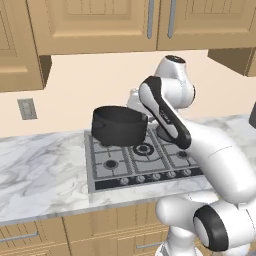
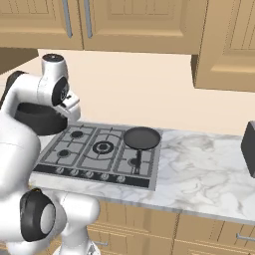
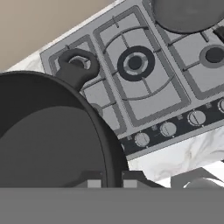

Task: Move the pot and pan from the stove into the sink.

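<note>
End effector (image 3: pixel 105 177) was clamped on the rim of the deep dark grey-black pot (image 1: pixel 119 125), held mid-frame above the steel-grey gas stove (image 1: pixel 145 160); shallow dark frying pan (image 2: pixel 142 138) sat on it.

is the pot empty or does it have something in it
Empty. The hand view looks down into the pot and shows a bare dark bottom; the left base view shows it raised above the stove.

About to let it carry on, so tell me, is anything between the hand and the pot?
No. The hand is shut on the rim of the pot, which hangs lifted above the stove. Nothing visible sits between them.
</note>
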